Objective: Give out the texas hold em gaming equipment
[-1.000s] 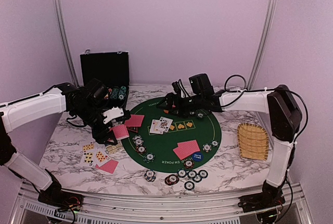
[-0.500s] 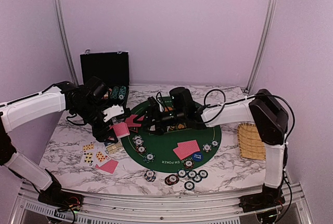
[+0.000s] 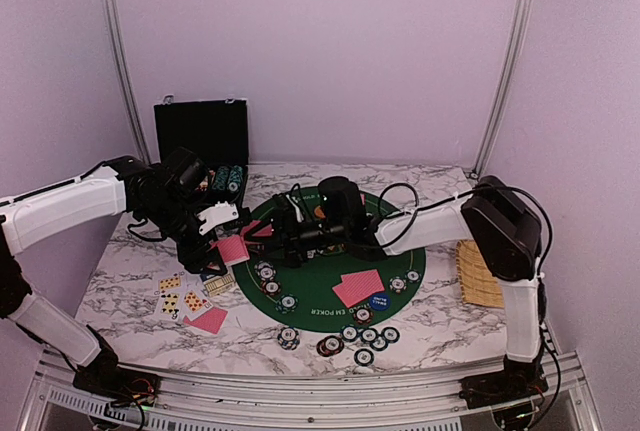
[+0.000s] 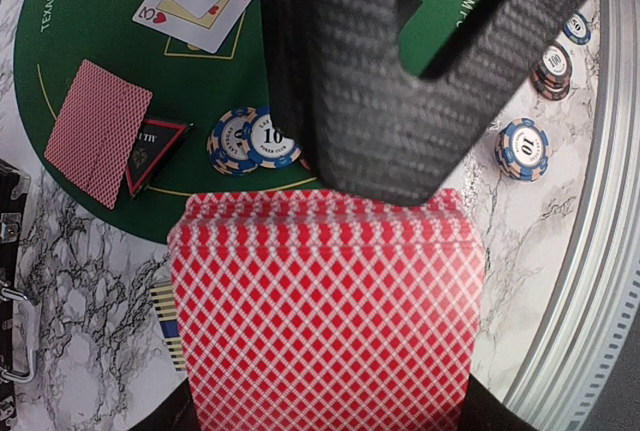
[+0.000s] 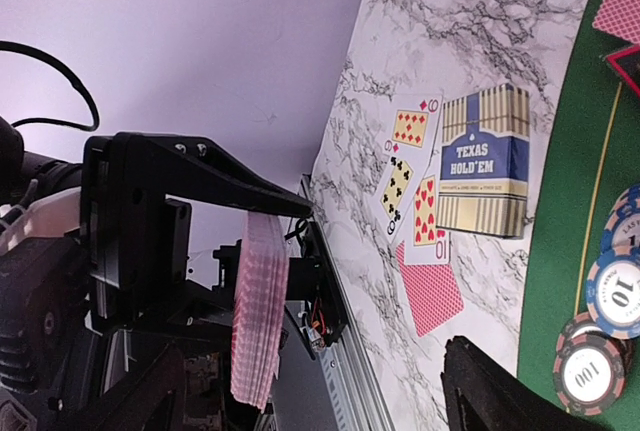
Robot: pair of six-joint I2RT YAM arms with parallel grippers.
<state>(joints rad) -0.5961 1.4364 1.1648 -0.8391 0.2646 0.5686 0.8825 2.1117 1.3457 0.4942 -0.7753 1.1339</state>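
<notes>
My left gripper (image 3: pixel 228 246) is shut on a deck of red-backed playing cards (image 3: pixel 233 250) and holds it above the left edge of the green felt mat (image 3: pixel 330 261). The deck fills the low middle of the left wrist view (image 4: pixel 325 311). My right gripper (image 3: pixel 263 236) reaches left across the mat and is open. Its black fingers (image 4: pixel 340 81) hang just over the deck's top edge. In the right wrist view the deck (image 5: pixel 258 311) shows edge-on, between my wide-apart fingers. Poker chips (image 3: pixel 268 276) lie on the mat and along its front (image 3: pixel 362 336).
A black chip case (image 3: pixel 200 141) stands open at the back left. A wicker basket (image 3: pixel 485 276) sits at the right. A Texas Hold'em card box (image 5: pixel 483 161) and face-up cards (image 3: pixel 180 296) lie left of the mat. A triangular red-black marker (image 4: pixel 155 146) lies on the mat.
My right arm has swung left across the mat, from the back right up to the deck in my left gripper. The left arm has barely moved.
</notes>
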